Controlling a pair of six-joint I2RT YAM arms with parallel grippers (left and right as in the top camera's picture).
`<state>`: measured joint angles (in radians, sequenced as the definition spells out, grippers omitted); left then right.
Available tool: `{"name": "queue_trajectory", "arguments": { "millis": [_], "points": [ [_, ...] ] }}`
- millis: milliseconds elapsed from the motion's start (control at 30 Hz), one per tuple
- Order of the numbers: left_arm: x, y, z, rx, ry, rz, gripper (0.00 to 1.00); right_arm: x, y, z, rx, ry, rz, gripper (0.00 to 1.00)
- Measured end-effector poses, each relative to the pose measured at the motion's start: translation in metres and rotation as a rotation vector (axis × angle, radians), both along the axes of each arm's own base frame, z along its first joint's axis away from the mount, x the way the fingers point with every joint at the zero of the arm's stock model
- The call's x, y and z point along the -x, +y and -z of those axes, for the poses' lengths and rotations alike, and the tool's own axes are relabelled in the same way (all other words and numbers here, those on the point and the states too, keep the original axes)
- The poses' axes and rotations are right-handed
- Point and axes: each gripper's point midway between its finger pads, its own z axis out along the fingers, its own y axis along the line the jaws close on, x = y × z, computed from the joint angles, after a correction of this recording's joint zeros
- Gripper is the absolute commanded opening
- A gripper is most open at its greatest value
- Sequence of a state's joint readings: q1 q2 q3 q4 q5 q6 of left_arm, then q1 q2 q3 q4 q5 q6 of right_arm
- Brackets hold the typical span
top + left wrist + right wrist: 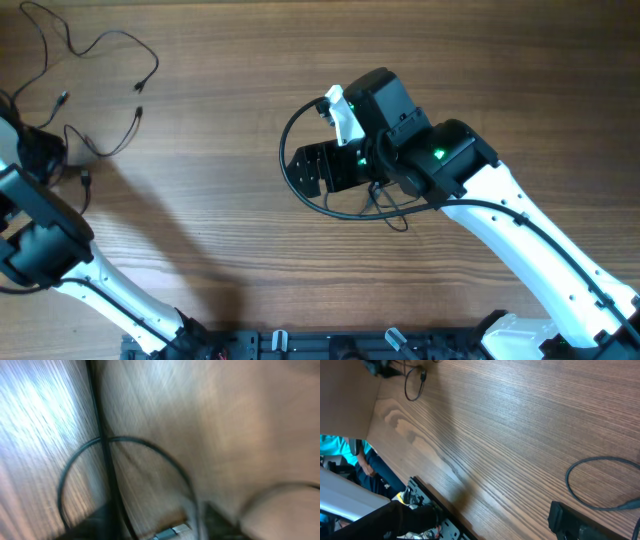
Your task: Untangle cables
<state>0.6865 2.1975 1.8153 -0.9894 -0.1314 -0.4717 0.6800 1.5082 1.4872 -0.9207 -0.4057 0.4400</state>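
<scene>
Black thin cables [100,40] are seen in loose loops at ten o'clock of the overhead view, on the wooden desk [200,230], and the left fingers [42,150] are set at their lower edge, at nine o'clock. Those fingers are not closed on a strand, though overhead they are lost in a dark mass, and the left wrist view is smeared. The right fingers [312,168] are held at the centre, well apart from the cables, and their gap is wide. A risk is judged here: with a pull from one side alone, the loops could be drawn tighter or the whole bundle dragged along. A crossing of strands and a plug [170,533] are shown close up by the left wrist view only, while a small loop [412,385] is caught at eleven o'clock by the right wrist view.
</scene>
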Motion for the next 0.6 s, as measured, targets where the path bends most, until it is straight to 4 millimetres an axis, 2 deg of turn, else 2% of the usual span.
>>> {"name": "queue_trajectory", "arguments": {
  "millis": [33,67,133,200,233,267,367,433,500,600],
  "points": [
    [-0.007,0.005,-0.022,-0.035,-0.045,0.001,1.00,0.000,0.000,0.000,0.000,0.000,0.000,0.95],
    [-0.014,0.009,-0.053,-0.078,-0.110,0.003,1.00,0.000,0.000,0.000,0.000,0.000,0.000,0.95],
    [-0.025,0.011,-0.124,-0.180,-0.265,0.015,1.00,0.000,0.000,0.000,0.000,0.000,0.000,0.95],
    [-0.030,0.004,-0.165,-0.218,-0.361,0.036,0.85,0.000,0.000,0.000,0.001,0.001,0.000,0.95],
    [-0.032,-0.002,-0.175,-0.217,-0.391,0.050,0.71,0.001,-0.001,0.001,0.004,0.004,0.000,0.95],
    [-0.034,-0.007,-0.178,-0.206,-0.403,0.068,0.62,0.001,-0.001,0.001,0.005,0.006,-0.001,0.95],
    [-0.026,-0.015,-0.161,-0.168,-0.345,0.068,0.60,0.001,-0.001,0.001,0.006,0.007,-0.001,0.95],
    [-0.012,-0.016,-0.137,-0.157,-0.262,0.048,0.61,0.002,-0.001,0.001,0.007,0.008,-0.001,0.95],
    [0.003,-0.022,-0.097,-0.109,-0.167,0.039,0.68,0.002,-0.001,0.001,0.006,0.007,-0.001,0.96],
    [0.019,-0.033,-0.048,-0.029,-0.060,0.037,0.69,0.002,-0.001,0.001,0.007,0.008,-0.001,0.96]
  ]
}}
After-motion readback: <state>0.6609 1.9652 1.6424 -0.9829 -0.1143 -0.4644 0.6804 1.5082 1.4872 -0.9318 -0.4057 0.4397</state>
